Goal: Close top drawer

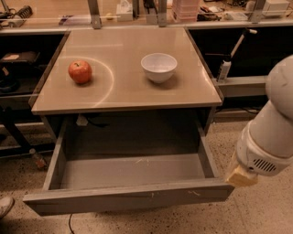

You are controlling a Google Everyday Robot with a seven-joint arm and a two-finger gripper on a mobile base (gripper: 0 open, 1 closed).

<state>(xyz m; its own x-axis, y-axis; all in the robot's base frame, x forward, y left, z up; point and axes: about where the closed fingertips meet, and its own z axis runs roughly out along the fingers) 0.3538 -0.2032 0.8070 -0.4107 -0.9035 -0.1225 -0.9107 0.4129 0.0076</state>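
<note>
The top drawer (132, 195) is a broad shallow grey box pulled far out from under the tan tabletop (128, 87). Its flat front faces me low in the view and carries small pale scratches. The inside is empty. My arm (270, 137) comes in from the right edge as a white rounded casing. Its tan end piece (241, 176) hangs just off the drawer's front right corner. The gripper itself is in view.
A red apple (80, 71) and a white bowl (159, 67) sit on the tabletop. Dark shelving (18, 77) stands at the left and a counter with clutter (137, 9) runs along the back. The floor is speckled.
</note>
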